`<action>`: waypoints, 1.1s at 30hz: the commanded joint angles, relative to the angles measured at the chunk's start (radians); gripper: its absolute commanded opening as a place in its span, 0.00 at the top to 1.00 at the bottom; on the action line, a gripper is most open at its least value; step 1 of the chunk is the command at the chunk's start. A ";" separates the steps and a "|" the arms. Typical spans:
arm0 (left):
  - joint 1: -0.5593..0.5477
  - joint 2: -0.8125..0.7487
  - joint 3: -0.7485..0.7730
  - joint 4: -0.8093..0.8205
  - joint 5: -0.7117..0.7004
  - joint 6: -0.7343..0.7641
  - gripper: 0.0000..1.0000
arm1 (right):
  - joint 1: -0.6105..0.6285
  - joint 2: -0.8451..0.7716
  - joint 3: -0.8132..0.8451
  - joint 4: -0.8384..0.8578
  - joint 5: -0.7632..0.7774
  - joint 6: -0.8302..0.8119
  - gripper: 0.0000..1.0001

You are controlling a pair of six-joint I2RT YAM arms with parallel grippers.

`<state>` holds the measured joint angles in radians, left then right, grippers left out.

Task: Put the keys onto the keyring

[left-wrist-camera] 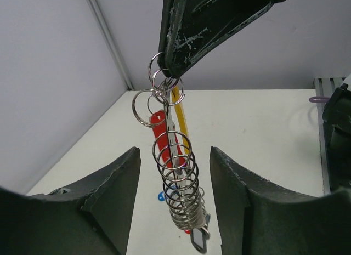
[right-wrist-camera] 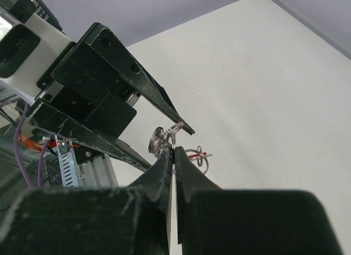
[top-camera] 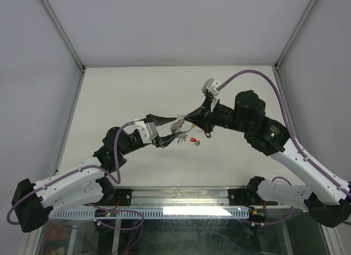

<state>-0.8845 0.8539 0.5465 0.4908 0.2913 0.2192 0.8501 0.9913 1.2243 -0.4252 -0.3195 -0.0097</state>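
1. White tabletop (top-camera: 109, 90) and pale walls (top-camera: 33, 74) frame the work. The keyring (left-wrist-camera: 179, 109), seen edge-on by its yellow section, hangs in the air over the middle of the counter, well clear of every edge.
2. Below it the keys (left-wrist-camera: 159, 123) dangle in one bunch. A red tag and a blue tag (left-wrist-camera: 197, 243) show, and a stack of small loops (left-wrist-camera: 178, 181) runs down the centre. Which loops already sit on the hoop I cannot tell.
3. The right gripper (right-wrist-camera: 173, 153) is pinched tight on the rings at the top and carries the whole bunch.
4. The left gripper (left-wrist-camera: 174, 156) stands spread wide, one finger on each side of the hanging loops, touching nothing.
5. The step looks like taking a second hold. Let any swing settle, then close slowly on one tag or loop low down, well below the right's pinch. Hold the upper clamp firm and pull straight, without twisting the hoop.
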 commanded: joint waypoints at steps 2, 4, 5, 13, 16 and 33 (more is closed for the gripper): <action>-0.005 0.004 0.033 0.067 0.000 0.020 0.52 | 0.006 -0.025 0.012 0.034 0.005 -0.039 1.00; -0.006 0.005 0.030 0.086 0.001 0.028 0.53 | 0.006 -0.030 0.006 0.033 0.008 -0.049 1.00; -0.005 0.009 0.031 0.092 0.004 0.032 0.54 | 0.006 -0.031 0.005 0.032 0.005 -0.052 1.00; -0.005 0.034 0.059 0.106 0.045 0.027 0.55 | 0.006 -0.032 -0.009 0.025 -0.030 -0.069 1.00; -0.005 0.025 0.062 0.109 0.057 0.029 0.55 | 0.006 -0.036 -0.015 0.023 -0.022 -0.070 1.00; -0.006 -0.054 0.020 0.096 0.133 0.036 0.55 | 0.006 -0.059 -0.024 0.015 0.022 -0.077 1.00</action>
<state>-0.8845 0.8017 0.5583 0.5900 0.4297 0.2546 0.8509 0.9676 1.1885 -0.4667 -0.2905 -0.0631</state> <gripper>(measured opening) 0.394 0.009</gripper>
